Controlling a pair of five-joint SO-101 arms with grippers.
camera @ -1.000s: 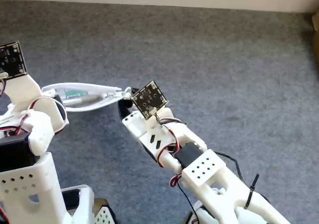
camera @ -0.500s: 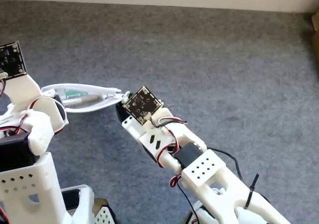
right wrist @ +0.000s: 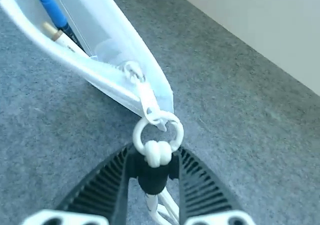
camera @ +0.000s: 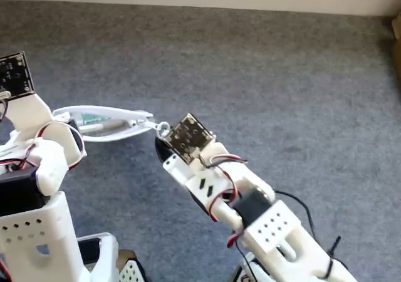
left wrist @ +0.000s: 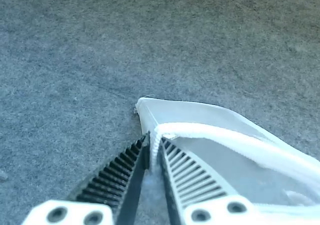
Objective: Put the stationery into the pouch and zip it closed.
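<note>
White cord knot is what the right end effector (right wrist: 154, 154) has pinched, jaws pressed onto it. The pull ring (right wrist: 157, 130) sits just ahead of the tips, linked by its tab to the zip slider (right wrist: 131, 71) at the near end of the pouch (right wrist: 117, 45). Change over the last second: the right wrist went in tight against the pouch tip, then backed off toward its own base. From the high view the ring (camera: 163, 129) now sits out in the gap between tip and wrist, farther from the pouch than before, tab drawn out straight. The pouch (camera: 106, 116) has not shifted on the grey bench (camera: 282, 75). The left end effector (left wrist: 153, 141) has not moved either; it is closed on the zip tape at the pouch's far corner and anchors it. Blue pen (right wrist: 52, 7) and pencil (right wrist: 62, 39) show inside through the translucent wall, so loading looks done. My read: slack is out of the pull and the slider is at or near this end of its run. I cannot tell from here whether the teeth behind it are shut. If they are, the zip is about finished. If not, the pull is going the wrong way.
</note>
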